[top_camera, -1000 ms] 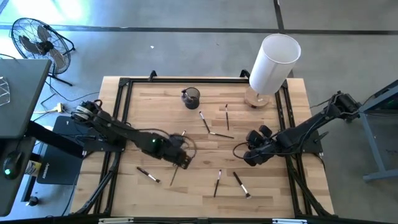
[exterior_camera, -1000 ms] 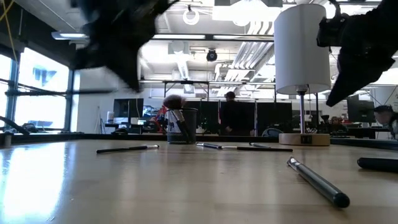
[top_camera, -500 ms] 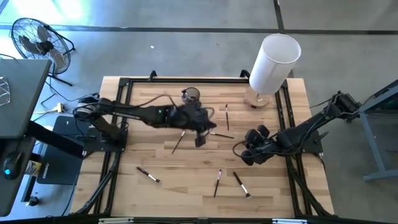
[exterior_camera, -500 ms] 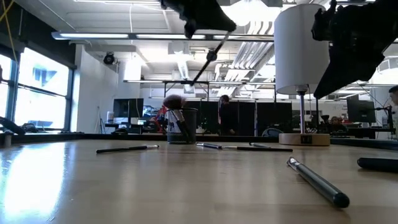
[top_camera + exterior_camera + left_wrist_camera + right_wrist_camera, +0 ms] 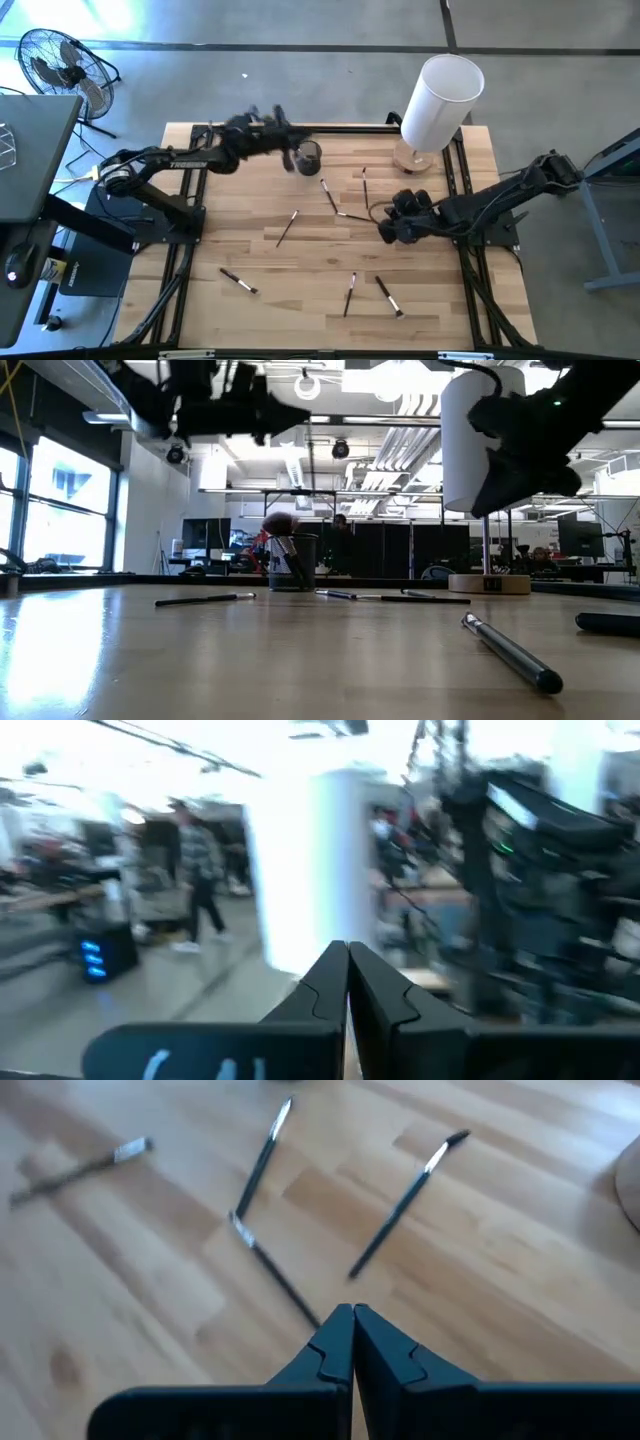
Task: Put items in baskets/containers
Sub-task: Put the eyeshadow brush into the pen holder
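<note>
The black mesh cup [image 5: 309, 156] stands near the table's far edge, with a brush with a reddish head [image 5: 281, 523] in it. Several thin dark brushes lie flat on the wood, among them one [image 5: 287, 228] mid-table and one [image 5: 355, 215] by the right arm. My left gripper [image 5: 286, 148] is shut, raised beside the cup on its left. In the low view a thin dark brush [image 5: 308, 455] hangs below it. My right gripper [image 5: 384, 230] is shut and empty. It hovers above the table, with the end of a brush [image 5: 280, 1280] in front of its fingertips. My left gripper holds a thin brush whose shaft [image 5: 308, 435] hangs straight down below the fingers, clear of the table and above the cup. The fingers hide which part of the brush they pinch.
A tall white cylinder [image 5: 440, 98] on a round wooden base [image 5: 412, 160] stands at the far right corner. Black frame rails [image 5: 196, 190] run along the table's sides. More brushes [image 5: 238, 282] [image 5: 388, 296] lie near the near edge.
My left gripper has carried a brush up from the near middle of the table, swinging across the middle toward the far edge, and now stands beside the black cup. My right gripper has shifted slightly toward the far edge and stayed shut.
</note>
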